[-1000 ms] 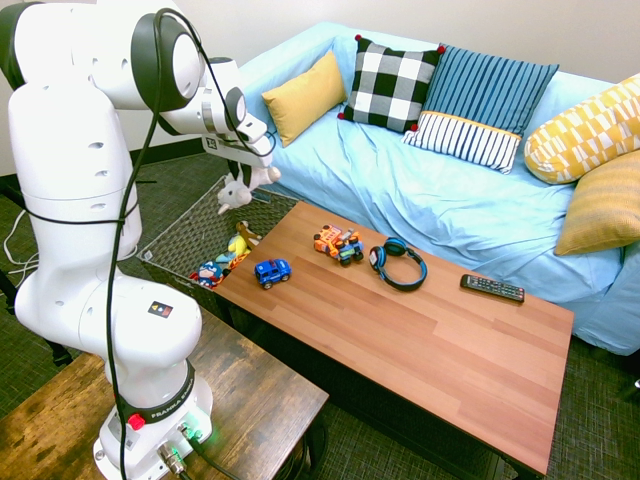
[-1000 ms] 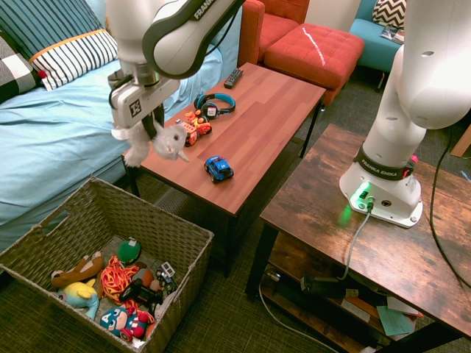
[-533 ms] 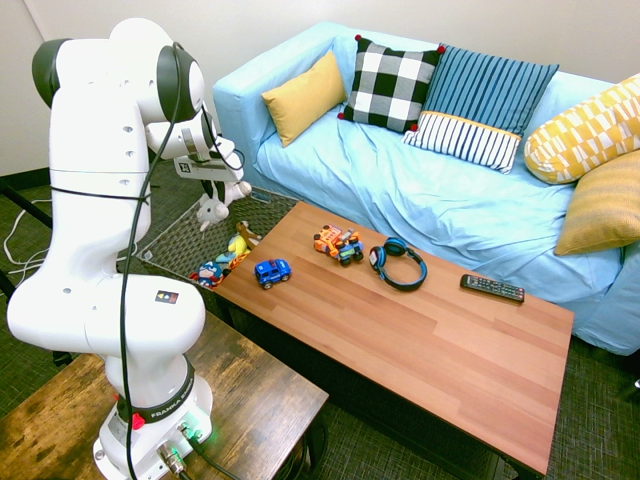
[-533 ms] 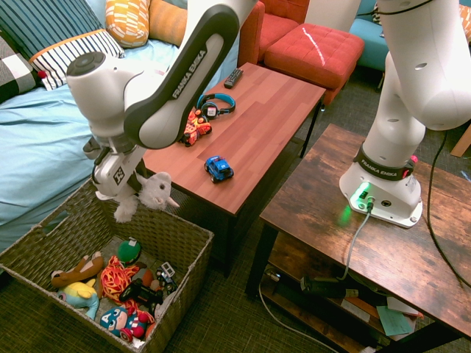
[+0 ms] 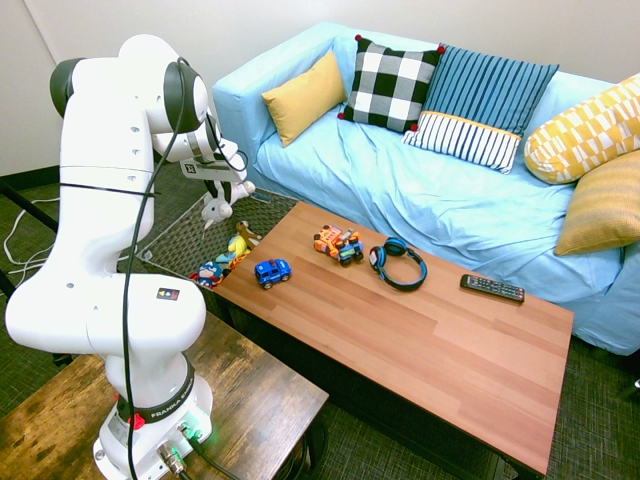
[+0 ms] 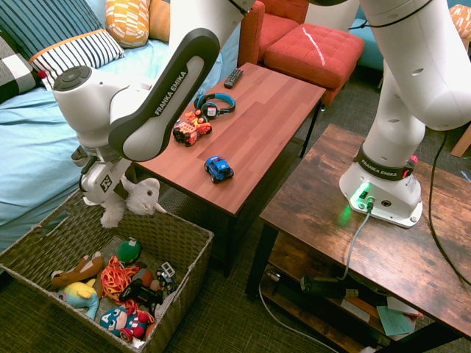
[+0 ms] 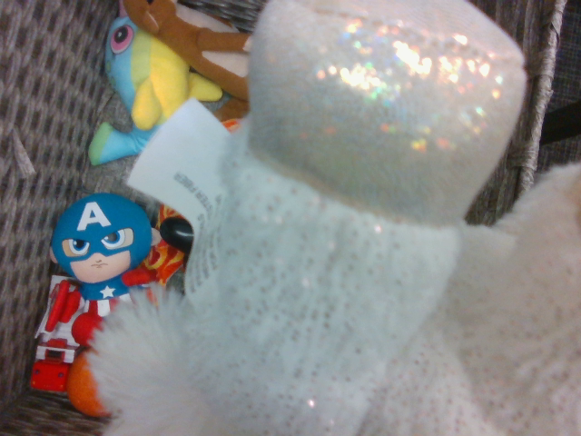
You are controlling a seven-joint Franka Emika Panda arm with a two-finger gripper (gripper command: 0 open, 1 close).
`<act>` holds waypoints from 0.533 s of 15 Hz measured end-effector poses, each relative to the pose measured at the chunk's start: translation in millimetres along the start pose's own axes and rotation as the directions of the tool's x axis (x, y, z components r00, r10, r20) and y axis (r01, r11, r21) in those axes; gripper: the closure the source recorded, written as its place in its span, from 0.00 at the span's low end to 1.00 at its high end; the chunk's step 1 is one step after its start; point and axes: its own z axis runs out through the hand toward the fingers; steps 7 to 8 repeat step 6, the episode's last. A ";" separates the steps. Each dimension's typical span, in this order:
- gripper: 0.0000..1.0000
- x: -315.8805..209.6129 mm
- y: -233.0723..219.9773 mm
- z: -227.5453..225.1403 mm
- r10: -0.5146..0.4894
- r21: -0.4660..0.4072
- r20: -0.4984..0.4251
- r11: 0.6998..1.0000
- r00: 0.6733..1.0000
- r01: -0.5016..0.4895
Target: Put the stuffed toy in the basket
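Moving down and left since the earlier frame, the gripper (image 6: 116, 187) is carrying the stuffed toy (image 6: 141, 197) to the basket (image 6: 193, 239).
The hand is tilting beneath the bent white arm (image 6: 158, 103), its fingers grasping the toy over the basket's sofa-side end; fluffy white plush with glittery, speckled cloth is hanging above coarse, rectangular wicker with sloping walls.

The near toy's print in the wrist view is blurred; the sofa (image 6: 29, 169) is cut off.

Rough, matt woven-wicker basket (image 6: 188, 254)
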 end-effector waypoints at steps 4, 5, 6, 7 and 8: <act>0.00 20.1 11.7 4.1 0.012 -0.026 -0.004 1.000 1.000 -0.012; 0.00 26.9 15.5 3.2 0.018 -0.033 -0.002 0.999 1.000 -0.018; 0.00 32.9 18.8 1.4 0.022 -0.040 0.000 0.999 1.000 -0.022; 0.00 32.9 18.8 1.4 0.022 -0.040 0.000 0.999 1.000 -0.022; 0.00 32.9 18.8 1.4 0.022 -0.040 0.000 0.999 1.000 -0.022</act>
